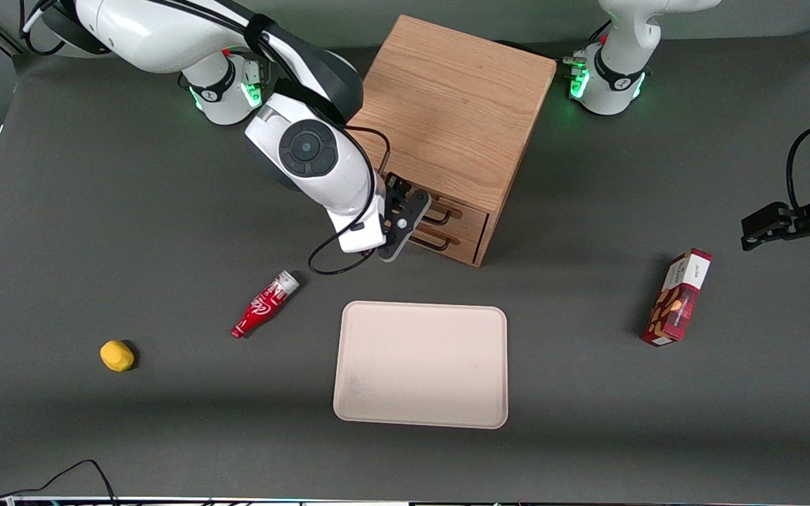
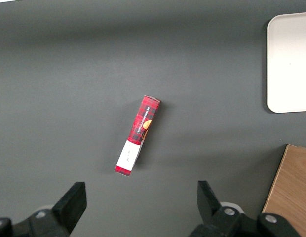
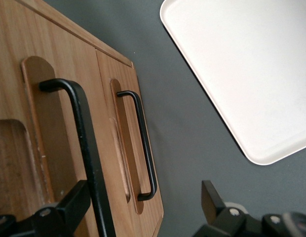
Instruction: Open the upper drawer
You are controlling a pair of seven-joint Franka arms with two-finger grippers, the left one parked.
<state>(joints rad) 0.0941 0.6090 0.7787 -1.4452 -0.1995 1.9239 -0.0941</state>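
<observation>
Matt oak-grained wooden upper drawer (image 3: 39,98)

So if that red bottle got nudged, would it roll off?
Probably. The bottle lies on its side on the flat table, and its round body should roll easily, likely curving because the neck is narrower. It looks small, so probably light. The gripper is nowhere near it, open at the upper drawer handle.

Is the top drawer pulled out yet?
No, the upper drawer sits flush with the cabinet; the gripper is at its handle.
</observation>
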